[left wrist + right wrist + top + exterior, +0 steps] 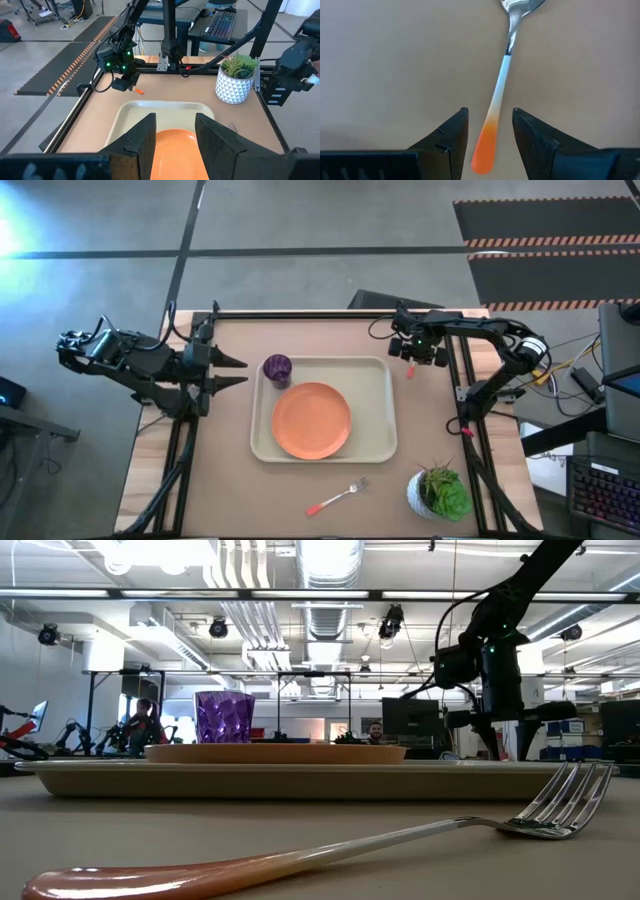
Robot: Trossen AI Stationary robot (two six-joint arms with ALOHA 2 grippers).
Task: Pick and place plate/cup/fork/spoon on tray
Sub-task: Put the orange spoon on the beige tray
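Observation:
The cream tray [375,442] lies mid-table. The orange plate [312,421] lies flat in it, and the purple cup [277,368] stands upright in its far left corner. The fork [338,498] lies on the table near the front edge, close to the low camera [300,858]. The spoon [501,95] lies on the table beyond the tray's far right corner. My right gripper [414,360] hangs over it, open, one finger on each side of the handle's orange end [485,145], touching nothing. My left gripper [240,372] is open and empty high above the table's left side.
A white pot with a green plant [438,492] stands at the table's front right corner, right of the fork. Black frame rails [470,430] run along the table's left and right sides. The fork lies on the table in front of the tray.

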